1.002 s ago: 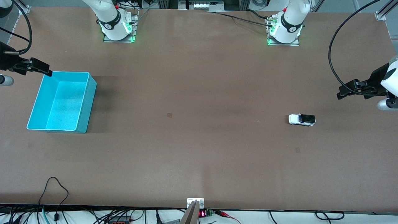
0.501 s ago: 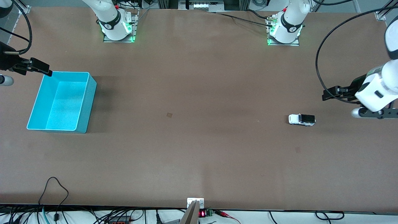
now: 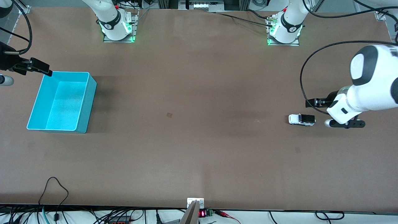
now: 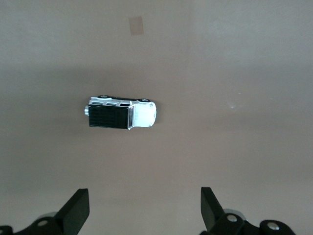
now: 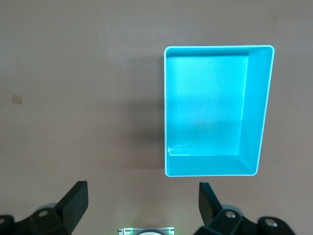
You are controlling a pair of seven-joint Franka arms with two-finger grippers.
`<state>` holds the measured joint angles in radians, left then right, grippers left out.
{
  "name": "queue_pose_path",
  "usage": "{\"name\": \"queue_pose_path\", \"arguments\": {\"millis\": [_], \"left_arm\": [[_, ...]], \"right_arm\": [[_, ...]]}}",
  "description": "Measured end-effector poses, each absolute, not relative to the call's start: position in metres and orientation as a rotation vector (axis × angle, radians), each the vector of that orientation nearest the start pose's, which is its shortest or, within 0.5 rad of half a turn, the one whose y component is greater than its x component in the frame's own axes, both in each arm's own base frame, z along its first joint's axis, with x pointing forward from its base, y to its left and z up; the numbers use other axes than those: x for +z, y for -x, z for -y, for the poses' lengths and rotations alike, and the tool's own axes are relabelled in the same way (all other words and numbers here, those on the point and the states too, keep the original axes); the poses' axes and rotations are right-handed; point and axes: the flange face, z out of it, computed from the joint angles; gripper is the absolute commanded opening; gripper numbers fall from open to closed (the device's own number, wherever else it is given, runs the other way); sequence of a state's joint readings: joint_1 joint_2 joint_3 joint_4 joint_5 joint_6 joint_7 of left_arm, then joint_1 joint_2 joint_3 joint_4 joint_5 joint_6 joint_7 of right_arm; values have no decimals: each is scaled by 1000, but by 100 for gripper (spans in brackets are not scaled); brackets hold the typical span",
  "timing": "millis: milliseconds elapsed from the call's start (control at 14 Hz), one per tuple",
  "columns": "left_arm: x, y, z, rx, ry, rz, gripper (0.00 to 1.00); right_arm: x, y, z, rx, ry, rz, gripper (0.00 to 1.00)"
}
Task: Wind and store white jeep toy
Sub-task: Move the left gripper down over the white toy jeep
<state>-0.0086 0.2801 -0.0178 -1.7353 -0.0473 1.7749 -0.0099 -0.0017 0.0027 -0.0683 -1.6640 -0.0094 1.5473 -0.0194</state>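
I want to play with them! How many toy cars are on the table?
1. The white jeep toy sits on the table toward the left arm's end, away from the teal bin. None seems hidden.

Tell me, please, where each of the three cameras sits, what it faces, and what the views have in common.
Front view: high across the table, facing both bases; shows both arms, the teal bin and the white jeep toy.
Left wrist view: on the left arm, looking down at the jeep; left end effector open.
Right wrist view: on the right arm, looking down at the bin; right end effector open.
Shared: jeep in front and left wrist; bin in front and right wrist.
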Motion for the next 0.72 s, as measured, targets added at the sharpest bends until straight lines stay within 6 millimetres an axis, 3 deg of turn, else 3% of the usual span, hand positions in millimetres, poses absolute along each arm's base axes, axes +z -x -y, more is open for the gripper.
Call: {"name": "queue_pose_path", "arguments": {"millis": [143, 286, 501, 716], "left_arm": [[368, -593, 18, 363, 3164, -169, 100], [353, -583, 8, 348, 3116, -401, 100], [343, -579, -12, 339, 2995, -838, 100], [315, -583, -28, 308, 2885, -1242, 100]], "right_arm": [[577, -547, 40, 189, 3139, -82, 100], [577, -546, 44, 190, 3138, -92, 100], [577, -546, 45, 192, 3138, -96, 100], [577, -546, 45, 192, 3138, -96, 100]]}}
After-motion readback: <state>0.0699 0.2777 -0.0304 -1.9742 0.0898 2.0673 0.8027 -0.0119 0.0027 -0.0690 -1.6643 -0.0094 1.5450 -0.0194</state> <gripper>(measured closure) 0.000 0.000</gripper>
